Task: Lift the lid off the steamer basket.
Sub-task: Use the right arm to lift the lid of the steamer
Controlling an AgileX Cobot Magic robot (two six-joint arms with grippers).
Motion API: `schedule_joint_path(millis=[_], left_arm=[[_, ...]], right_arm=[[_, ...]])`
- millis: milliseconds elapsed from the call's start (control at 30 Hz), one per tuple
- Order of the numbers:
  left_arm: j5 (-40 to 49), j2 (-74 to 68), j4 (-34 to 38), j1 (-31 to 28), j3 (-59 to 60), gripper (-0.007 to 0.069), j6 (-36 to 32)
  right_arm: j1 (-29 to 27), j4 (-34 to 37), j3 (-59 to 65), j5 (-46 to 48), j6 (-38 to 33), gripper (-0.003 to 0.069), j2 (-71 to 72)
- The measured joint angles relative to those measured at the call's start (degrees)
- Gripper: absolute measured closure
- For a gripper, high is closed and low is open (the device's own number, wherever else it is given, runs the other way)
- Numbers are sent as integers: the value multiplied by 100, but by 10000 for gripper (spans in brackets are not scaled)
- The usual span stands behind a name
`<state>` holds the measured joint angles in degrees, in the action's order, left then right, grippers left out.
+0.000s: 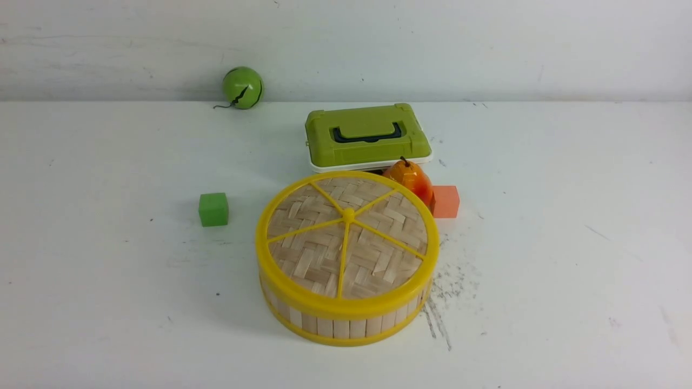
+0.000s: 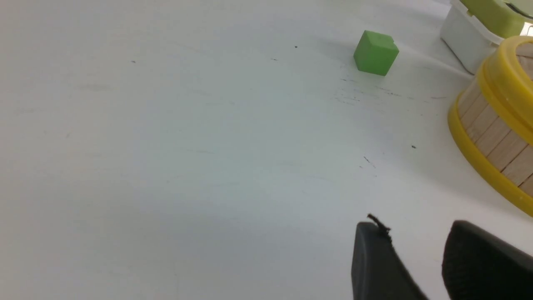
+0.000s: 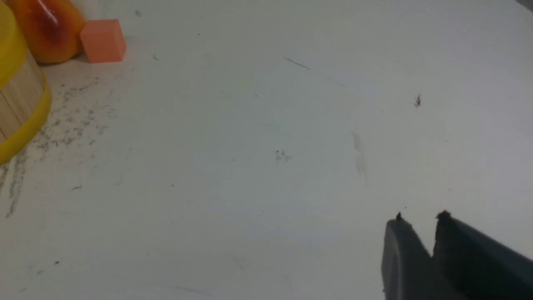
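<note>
The lid [image 1: 324,254] is seen shut on top of the basket [image 1: 346,326], just below the middle of the front picture, on a white table [image 1: 567,281]. Right behind the basket, a green box [image 1: 367,135] is set, close to its far rim. An orange fruit [image 1: 412,179] is tucked against the basket's upper right edge, and an orange block [image 1: 445,201] is placed just beside the fruit. A green block [image 1: 213,209] is found to the left of the basket, a little apart from it. A green ball [image 1: 242,87] is seen far off at the upper left, by the wall. No arm is shown in the front picture. The left gripper [image 2: 416,229] is shown only in the left wrist picture, with its fingers spread and nothing held; the basket's slat wall, the green block and the box's white bottom half are seen there too. The right gripper [image 3: 420,218] is shown only in the right wrist picture, with a thin gap left between its fingers and nothing held. The fruit, the orange block and grey scuff marks beside the basket are also seen there. The woven top and spokes of the lid are shown only in the front picture.
</note>
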<state>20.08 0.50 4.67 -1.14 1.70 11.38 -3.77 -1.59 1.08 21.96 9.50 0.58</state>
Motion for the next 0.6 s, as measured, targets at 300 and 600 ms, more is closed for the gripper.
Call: schedule_joint_path(millis=[300, 600], left_arm=[[0, 0, 0, 0, 0, 386, 0], [0, 0, 0, 0, 0, 385, 0]], right_arm=[[0, 3626, 38, 93, 2497, 531, 0], [-17, 3531, 46, -154, 2417, 523, 0]])
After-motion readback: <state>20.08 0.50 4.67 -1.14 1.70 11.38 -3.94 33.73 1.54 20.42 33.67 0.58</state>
